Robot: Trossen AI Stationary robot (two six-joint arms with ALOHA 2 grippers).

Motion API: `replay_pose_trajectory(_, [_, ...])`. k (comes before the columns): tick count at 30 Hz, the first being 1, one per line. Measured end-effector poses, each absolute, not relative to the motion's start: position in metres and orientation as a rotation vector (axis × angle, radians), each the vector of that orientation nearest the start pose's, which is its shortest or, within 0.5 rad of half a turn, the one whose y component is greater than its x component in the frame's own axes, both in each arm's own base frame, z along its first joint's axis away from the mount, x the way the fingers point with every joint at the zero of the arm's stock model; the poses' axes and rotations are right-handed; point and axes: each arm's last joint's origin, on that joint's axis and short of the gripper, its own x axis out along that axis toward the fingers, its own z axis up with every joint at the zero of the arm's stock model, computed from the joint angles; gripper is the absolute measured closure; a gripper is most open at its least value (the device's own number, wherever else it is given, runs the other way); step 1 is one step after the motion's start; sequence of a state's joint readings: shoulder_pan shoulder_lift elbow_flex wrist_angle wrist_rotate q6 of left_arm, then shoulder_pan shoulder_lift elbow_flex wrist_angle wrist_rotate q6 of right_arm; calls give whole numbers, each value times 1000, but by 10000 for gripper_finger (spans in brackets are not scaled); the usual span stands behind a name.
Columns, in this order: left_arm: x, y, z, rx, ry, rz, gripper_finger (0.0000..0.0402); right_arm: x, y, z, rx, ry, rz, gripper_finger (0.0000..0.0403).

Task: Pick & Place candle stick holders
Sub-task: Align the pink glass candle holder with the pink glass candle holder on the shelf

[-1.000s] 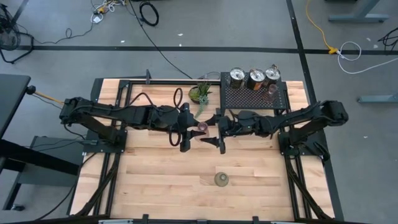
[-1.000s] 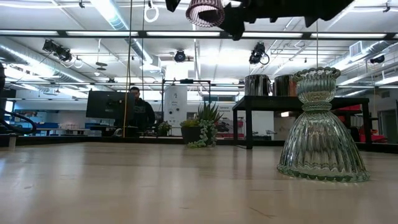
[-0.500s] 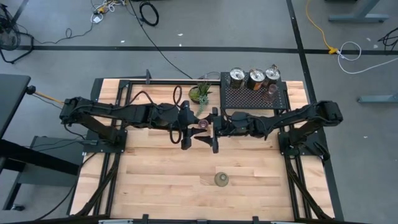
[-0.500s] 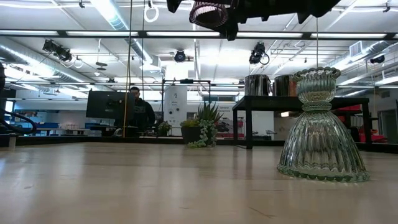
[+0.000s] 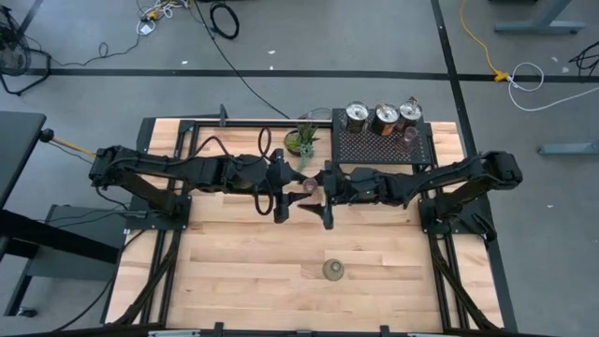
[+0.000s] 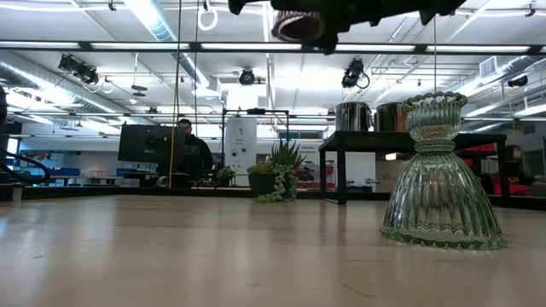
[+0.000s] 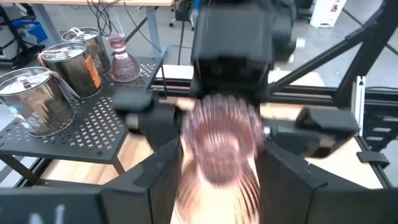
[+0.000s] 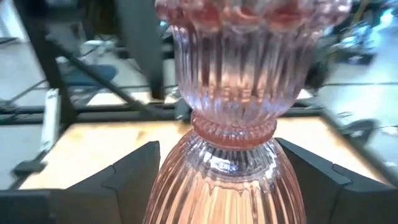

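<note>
Your left gripper (image 5: 281,197) and right gripper (image 5: 327,198) meet at the middle of the high view, with the pink glass holder (image 5: 307,187) between them, lifted clear of the table (image 5: 243,271). In your right wrist view the ribbed pink glass fills the space between the right fingers (image 8: 134,171), which sit against its flared body, so the right gripper holds it. Your left fingers (image 7: 158,171) flank the same holder, but you cannot tell whether they press on it. The olive-green holder (image 5: 333,271) stands alone on the wood, lower centre of the high view. Three silver cups (image 5: 385,118) and a second pink holder (image 5: 410,135) sit on the black mesh rack (image 5: 374,148), upper right, with the potted plant (image 5: 302,140) just left of it.
</note>
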State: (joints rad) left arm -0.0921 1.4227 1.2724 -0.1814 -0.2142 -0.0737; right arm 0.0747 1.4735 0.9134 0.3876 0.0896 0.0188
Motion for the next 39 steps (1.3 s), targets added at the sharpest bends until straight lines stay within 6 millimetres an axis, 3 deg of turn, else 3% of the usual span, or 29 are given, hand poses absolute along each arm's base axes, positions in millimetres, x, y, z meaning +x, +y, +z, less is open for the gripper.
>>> replay_pose_trajectory(4, [322,-23,356,-26,323,134,188,313,16,286,-33,180,-116,118])
replay_pose_trajectory(10, [322,-25,355,-33,331,129,209,280,9,309,-89,216,-294,118])
replay_pose_trajectory(13, [322,-25,354,-33,339,129,219,256,4,307,-91,202,-415,118])
replay_pose_trajectory(18, [322,-25,353,-38,351,126,225,205,-6,286,-22,88,-572,118])
replay_pose_trajectory(23, [322,-25,354,-40,335,125,225,166,-16,257,61,8,-854,118])
replay_pose_trajectory(32, [324,-25,360,-40,276,130,225,155,-33,220,61,30,-1037,118])
replay_pose_trajectory(39, [324,-25,360,-37,275,131,225,149,-51,201,121,18,-1053,118])
